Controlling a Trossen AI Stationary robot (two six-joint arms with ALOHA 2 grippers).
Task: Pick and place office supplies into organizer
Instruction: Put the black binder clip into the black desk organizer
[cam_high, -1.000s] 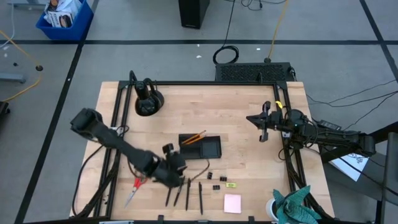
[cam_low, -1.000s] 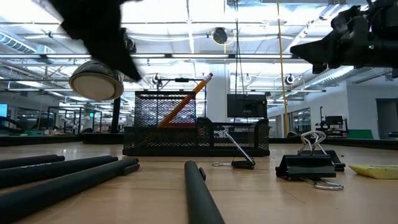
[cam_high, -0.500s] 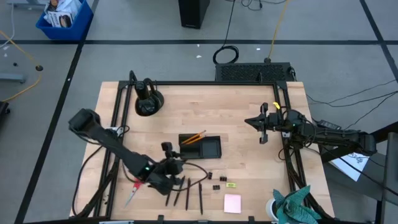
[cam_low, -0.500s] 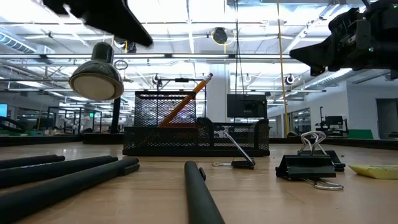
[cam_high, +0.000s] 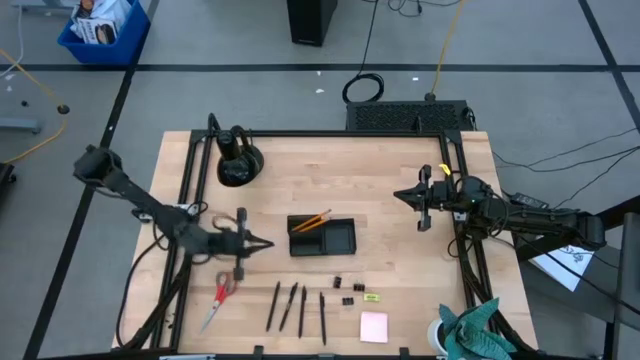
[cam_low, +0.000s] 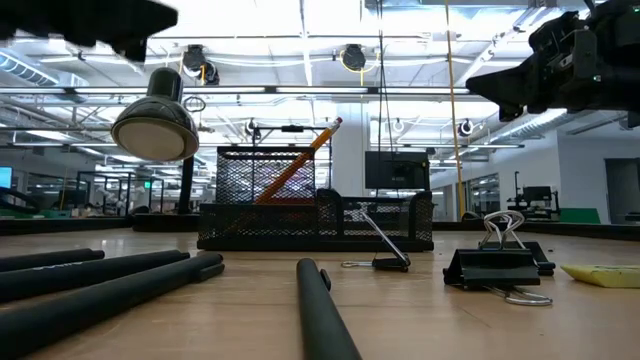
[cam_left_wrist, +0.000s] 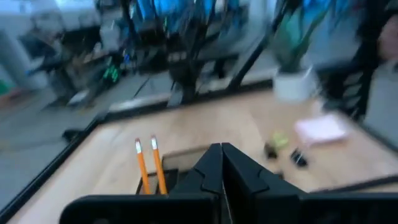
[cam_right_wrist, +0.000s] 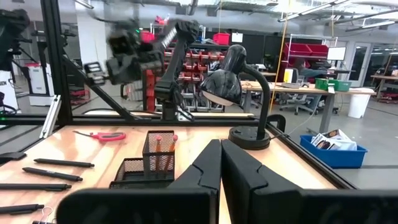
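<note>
High view has your left tool (cam_high: 262, 243) pressed together, seemingly empty, hovering beside the organizer (cam_high: 322, 236) that holds two pencils (cam_high: 312, 221), while pens (cam_high: 300, 308) lie on the worktop (cam_high: 380, 190) and the right tool (cam_high: 404, 195), also closed, waits apart.

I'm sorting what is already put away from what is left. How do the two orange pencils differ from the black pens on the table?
The orange pencils stand tilted in the organizer, leaning on its wall; the black pens lie flat on the bare table, outside it. The pencils are a bright pair side by side; the pens are dark, four in a loose row near the front edge. Both are slim, straight writing tools.
</note>
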